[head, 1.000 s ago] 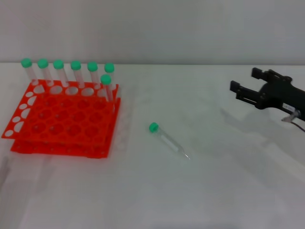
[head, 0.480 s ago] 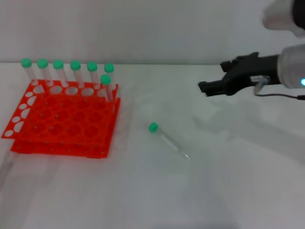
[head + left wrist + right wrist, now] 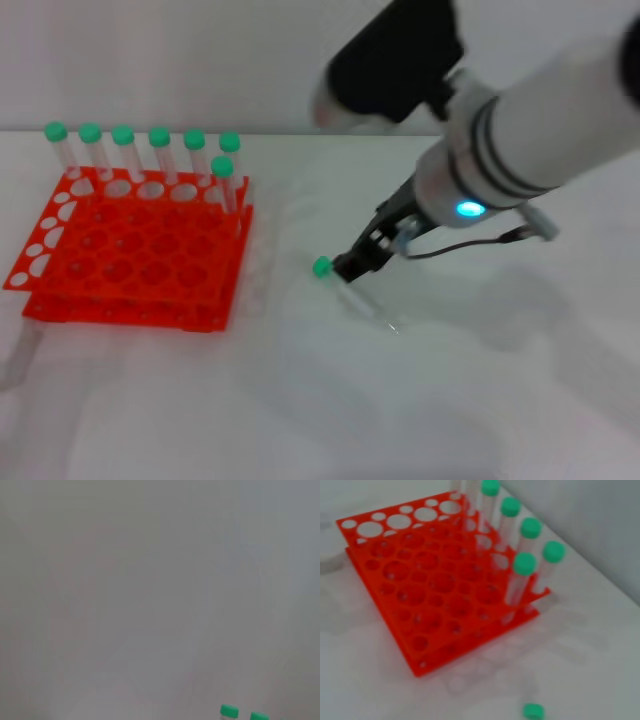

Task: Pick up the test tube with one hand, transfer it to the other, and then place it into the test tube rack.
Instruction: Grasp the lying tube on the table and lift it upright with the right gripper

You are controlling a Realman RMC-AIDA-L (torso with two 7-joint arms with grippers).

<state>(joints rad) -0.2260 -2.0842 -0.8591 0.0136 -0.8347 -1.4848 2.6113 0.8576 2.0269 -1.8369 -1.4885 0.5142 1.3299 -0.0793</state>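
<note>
As the right gripper (image 3: 352, 268) reaches the test tube (image 3: 352, 291), finger spread unclear, grasping comes next.

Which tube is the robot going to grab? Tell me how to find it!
Find the orange test tube rack. To its right, the test tube lies on the white table under the right gripper. It alone lies flat; the other green-capped tubes stand upright.
</note>
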